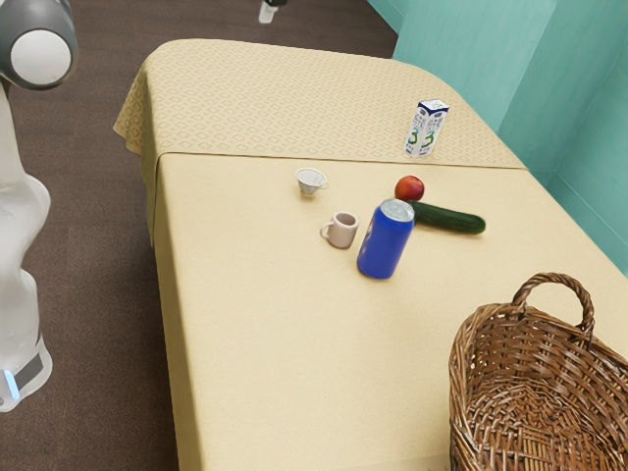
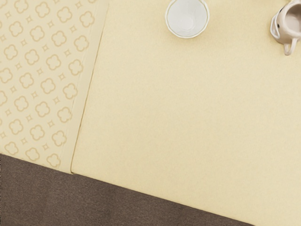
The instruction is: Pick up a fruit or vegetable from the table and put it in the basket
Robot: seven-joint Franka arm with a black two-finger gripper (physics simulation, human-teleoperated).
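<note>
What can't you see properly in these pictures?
- Gripper: exterior view; the top edge cuts most of it off, so I can't tell if it's open.
- Basket: exterior view; the picture's edges cut off its right side and bottom.
- Cucumber: exterior view; the can may hide the tip nearest it.
- Carton: exterior view; its small writing is too tiny to read.
- Mug: wrist view; the right edge cuts it off.
</note>
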